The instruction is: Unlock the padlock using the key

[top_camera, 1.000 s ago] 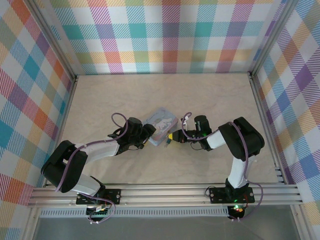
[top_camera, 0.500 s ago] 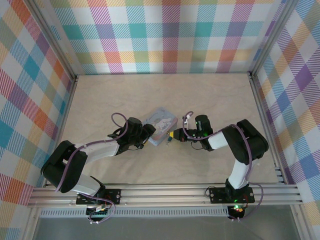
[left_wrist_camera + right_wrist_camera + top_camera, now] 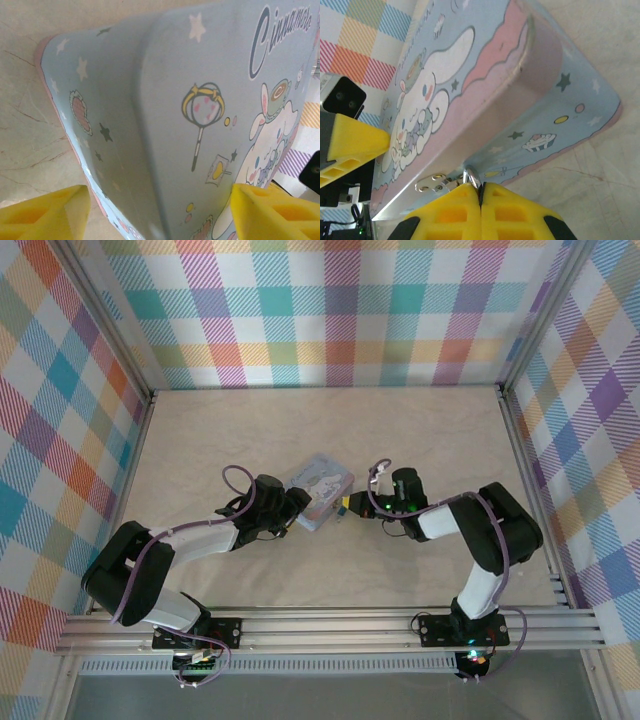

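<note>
So, the count: one pale-blue cartoon-printed tin box [image 3: 322, 488] sitting on the beige table [image 3: 250, 440], two arms, two grippers, four yellow pads in total.

The left gripper [image 3: 297, 505] is at the box's left end. In its wrist view the two yellow pads [image 3: 45, 210] are well apart with a corner of the box between them. Can't honestly tell if they're squeezing it or just straddling it.

The right gripper [image 3: 481, 192] comes in from the other side. Its two pads are pressed flat together, pinching one tiny silvery bit of metal that pokes out at the tip. I read that as the small padlock's silvery shackle [image 3: 472, 176]. It's right up against the box's front edge, just beside the single silvery hasp [image 3: 432, 186].
</note>
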Robot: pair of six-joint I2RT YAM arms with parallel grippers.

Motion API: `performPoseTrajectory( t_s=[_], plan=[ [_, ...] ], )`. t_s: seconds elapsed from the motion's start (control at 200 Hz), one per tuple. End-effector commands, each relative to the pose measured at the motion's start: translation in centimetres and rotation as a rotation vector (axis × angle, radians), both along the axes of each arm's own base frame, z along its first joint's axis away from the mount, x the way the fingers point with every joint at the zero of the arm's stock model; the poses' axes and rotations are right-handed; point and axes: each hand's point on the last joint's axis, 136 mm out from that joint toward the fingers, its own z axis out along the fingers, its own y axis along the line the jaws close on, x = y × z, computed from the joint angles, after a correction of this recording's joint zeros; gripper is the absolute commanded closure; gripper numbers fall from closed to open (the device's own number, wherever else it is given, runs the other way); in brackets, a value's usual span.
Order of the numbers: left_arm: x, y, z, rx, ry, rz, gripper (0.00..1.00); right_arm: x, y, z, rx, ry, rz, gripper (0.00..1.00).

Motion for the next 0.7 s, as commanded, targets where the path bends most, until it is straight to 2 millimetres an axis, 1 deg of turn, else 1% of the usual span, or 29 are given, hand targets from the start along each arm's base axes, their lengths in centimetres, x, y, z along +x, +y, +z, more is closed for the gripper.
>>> performPoseTrajectory(
  t_s=[0.0,0.15,0.175,0.18,0.21,0.435,0.525,0.7],
  plan=[
    [-2.6,2.1,-3.4,0.100,0.125,-0.011,0.27,0.4,-0.3,1.4,-0.007,-0.056,-0.023,0.95],
    [-1.5,2.7,-2.7,0.093,0.103,-0.002,0.28,-0.2,-0.9,1.9,-0.051,-0.072,-0.020,0.95],
    [-1.3,2.8,-2.7,0.095,0.101,-0.002,0.28,-0.2,-1.0,2.2,-0.054,-0.085,-0.020,0.95],
    [-1.3,2.9,-2.6,0.095,0.099,-0.002,0.28,-0.3,-1.0,2.0,-0.061,-0.075,-0.020,0.95],
    [-1.0,3.0,-2.5,0.096,0.096,-0.002,0.29,-0.6,-1.3,1.9,-0.078,-0.068,-0.018,0.95],
    [1.6,4.0,-1.8,0.104,0.055,-0.021,0.36,-2.1,-2.6,3.4,-0.165,-0.080,-0.009,0.94],
    [3.0,4.0,-1.2,0.102,0.024,-0.038,0.39,-2.8,-3.3,3.9,-0.210,-0.079,0.000,0.94],
    [5.7,3.5,0.3,0.136,-0.039,-0.099,0.41,-4.3,-4.6,4.5,-0.280,-0.064,0.005,0.94]
  ],
)
